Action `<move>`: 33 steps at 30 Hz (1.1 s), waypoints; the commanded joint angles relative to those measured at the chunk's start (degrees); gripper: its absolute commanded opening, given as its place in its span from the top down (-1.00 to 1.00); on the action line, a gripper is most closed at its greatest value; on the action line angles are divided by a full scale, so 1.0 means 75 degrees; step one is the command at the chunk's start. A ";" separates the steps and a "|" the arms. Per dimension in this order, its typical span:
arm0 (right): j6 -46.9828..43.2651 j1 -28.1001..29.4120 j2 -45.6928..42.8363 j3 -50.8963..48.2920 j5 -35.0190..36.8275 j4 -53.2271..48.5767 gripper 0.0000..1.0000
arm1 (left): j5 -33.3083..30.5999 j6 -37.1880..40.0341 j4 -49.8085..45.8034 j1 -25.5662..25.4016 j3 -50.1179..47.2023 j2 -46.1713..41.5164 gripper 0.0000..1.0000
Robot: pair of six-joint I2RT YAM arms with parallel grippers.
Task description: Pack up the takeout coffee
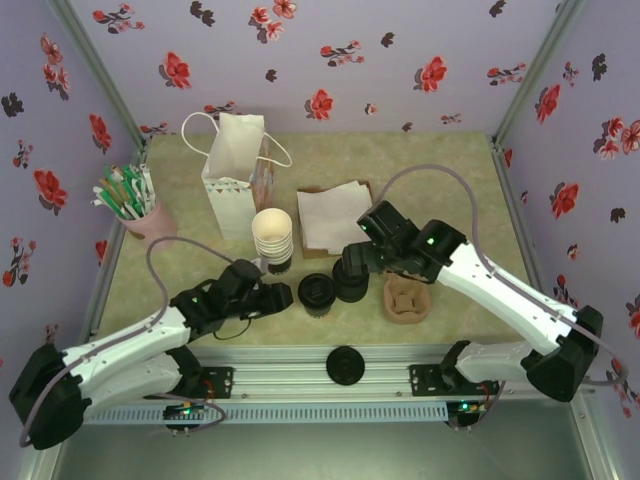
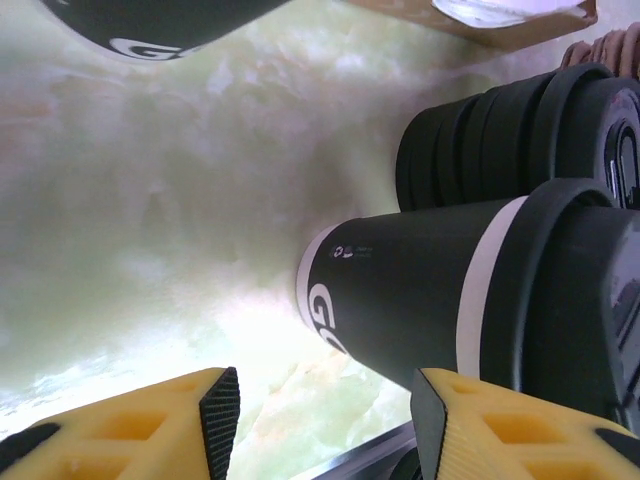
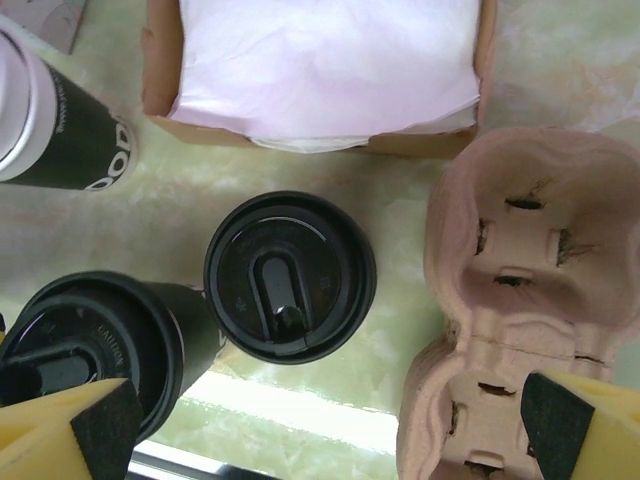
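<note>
Pale green tabletop (image 1: pixel 340 155) carries the takeout coffee (image 1: pixel 315 292), upright beside a lid stack (image 1: pixel 351 282). The left gripper (image 2: pixel 320 400) stands half-spread just beside it, seemingly not touching. The right gripper (image 3: pixel 325 410) gapes wide above.

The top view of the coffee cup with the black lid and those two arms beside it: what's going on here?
Two robot arms are packing a coffee order. The left gripper is low over the table, fingers apart, pointed at the takeout coffee, which stands just ahead of it, not gripped. The right gripper, wide open, hangs above the stack of spare lids and the pulp cup carrier, whose slots are empty. A white paper bag stands at the back.
</note>
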 commanded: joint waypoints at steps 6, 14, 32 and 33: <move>-0.0266 -0.0055 -0.0978 -0.0778 -0.0708 0.0333 -0.95 | -0.0627 0.0683 -0.2373 0.1120 0.0378 -0.1458 0.11; -0.0218 -0.0058 -0.0678 -0.0699 -0.0906 0.0451 -0.87 | -0.0099 0.1470 -0.2018 0.3065 0.0585 -0.1193 0.48; -0.0075 -0.0061 -0.0674 -0.0663 -0.0866 0.0457 -0.86 | 0.0713 0.0736 0.2759 0.3210 0.0727 0.2629 0.69; -0.0069 -0.0060 -0.0682 -0.0677 -0.0868 0.0461 -0.85 | 0.0672 0.0695 0.2825 0.3104 0.0728 0.2682 0.69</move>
